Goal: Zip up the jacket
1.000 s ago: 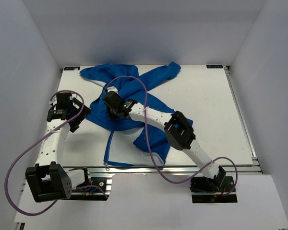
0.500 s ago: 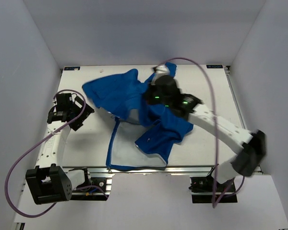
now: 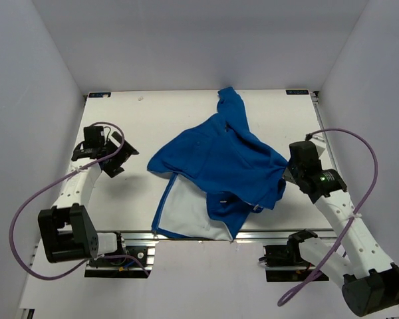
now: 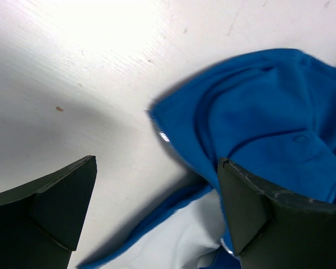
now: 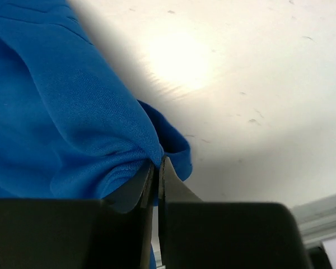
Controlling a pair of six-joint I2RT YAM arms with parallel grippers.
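The jacket (image 3: 219,156) lies crumpled in the middle of the counter (image 3: 153,116), between the two tools, mostly blue side up. The right tool (image 3: 287,177) is clamped on the jacket's right-hand edge. In its wrist view the two fingers (image 5: 175,193) meet with a fold of blue fleece pinched between them, the bulk of the cloth spreading to that tool's left and bare counter lying ahead and to its right. The left tool (image 3: 118,158) sits near the jacket without touching it, jaws spread wide and holding nothing. From its own camera a corner of the jacket lies ahead, between the fingers (image 4: 56,196) and running behind the right-hand one. A short run of silver zipper (image 4: 163,136) teeth edges that corner, and closer to the tool the pale lining (image 4: 176,246) shows. In the overhead view this lining is a turned-back front panel on the side facing the arm bases. One sleeve (image 3: 233,106) stretches away from both tools toward the far edge. Small dark tags (image 3: 96,94) at the counter's far corners carry marks too small to read. A purple cable (image 3: 26,219) loops from each arm.
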